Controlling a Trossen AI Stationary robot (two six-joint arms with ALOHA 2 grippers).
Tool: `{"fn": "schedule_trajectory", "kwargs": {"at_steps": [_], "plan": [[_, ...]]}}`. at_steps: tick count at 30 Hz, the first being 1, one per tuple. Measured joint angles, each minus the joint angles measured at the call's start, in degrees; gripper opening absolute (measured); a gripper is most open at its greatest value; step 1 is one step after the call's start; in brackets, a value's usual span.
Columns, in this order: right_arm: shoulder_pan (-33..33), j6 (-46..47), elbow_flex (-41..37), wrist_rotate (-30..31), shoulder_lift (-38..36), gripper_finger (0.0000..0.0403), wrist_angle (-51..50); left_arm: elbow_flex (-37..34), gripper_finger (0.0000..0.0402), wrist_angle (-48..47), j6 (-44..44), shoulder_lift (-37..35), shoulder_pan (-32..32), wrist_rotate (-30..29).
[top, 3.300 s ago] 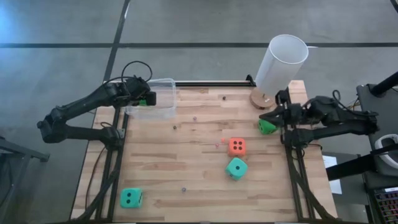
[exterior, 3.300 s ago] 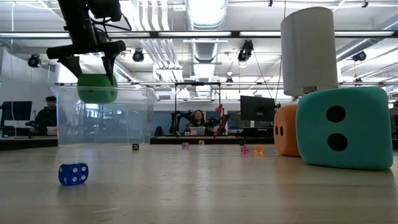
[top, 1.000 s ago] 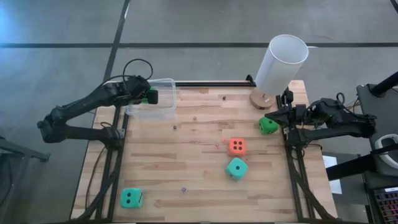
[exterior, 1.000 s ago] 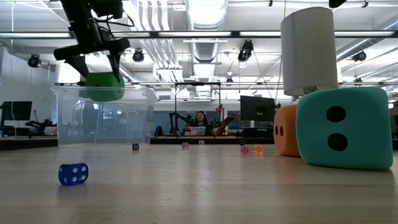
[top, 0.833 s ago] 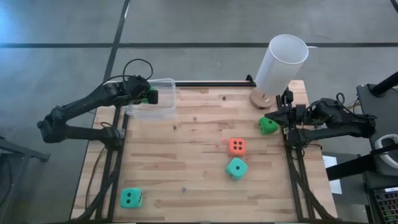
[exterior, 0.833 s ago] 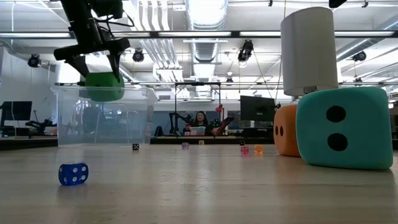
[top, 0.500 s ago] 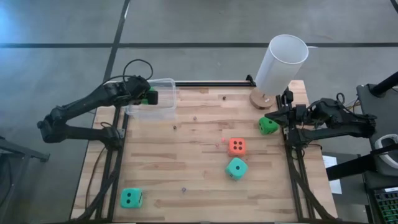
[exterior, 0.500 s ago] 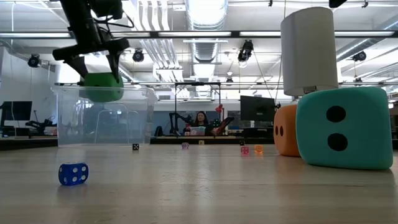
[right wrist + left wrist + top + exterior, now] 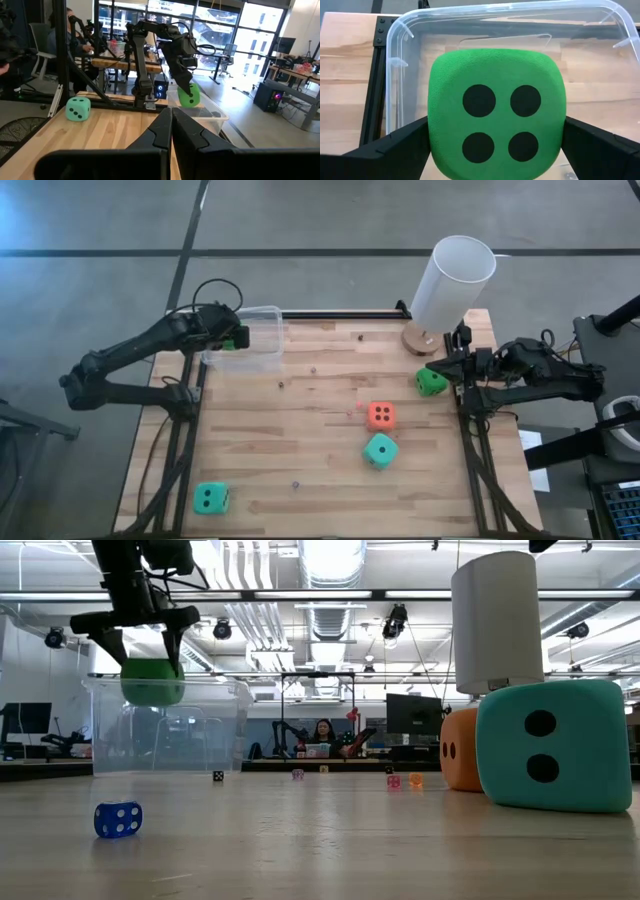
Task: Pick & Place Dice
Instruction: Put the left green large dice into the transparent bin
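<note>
My left gripper [image 9: 227, 338] is wide open around a bright green die [image 9: 497, 127] and holds it over the left end of the clear tub [image 9: 255, 345], about level with the rim in the low view. Another green die [image 9: 431, 383] lies at the table's right edge; my right gripper [image 9: 437, 368] hovers shut and level above it, apart from it. An orange die [image 9: 380, 416] and a teal die [image 9: 380, 450] rest on the wood right of centre. A further green die [image 9: 210, 499] sits near the front left corner. My left gripper pinches the green die by two opposite sides [image 9: 434, 137], one finger [image 9: 395, 147] on each. The fingers slant down from above, coming from the table's left. The die hangs clear of the table and tub, its four-pip face toward the wrist camera.
A tall white cylinder [image 9: 452, 280] stands on a round base at the far right corner. A small blue die [image 9: 118, 819] and several tiny dice lie scattered on the wood. People sit at desks in the room beyond the table.
My left gripper has tipped and rolled a little at the wrist, and the green die in it has swung slightly toward the table's left edge, staying above the tub. Its hold is unchanged.
</note>
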Motion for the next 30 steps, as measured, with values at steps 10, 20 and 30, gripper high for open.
{"fn": "schedule_trajectory", "kwargs": {"at_steps": [10,20,30], "plan": [[0.02,0.00,0.00,0.00,0.00,0.0008,0.01,0.00,0.0367,0.87,-2.07,-0.07,0.04,-0.32],[0.04,0.00,0.00,0.00,0.00,0.0008,0.02,0.00,0.0387,0.29,-4.73,-0.07,0.04,-0.25],[0.04,0.00,0.00,0.00,0.00,0.0008,0.00,0.00,0.0388,-0.46,-5.84,-0.09,0.37,-0.12]]}}
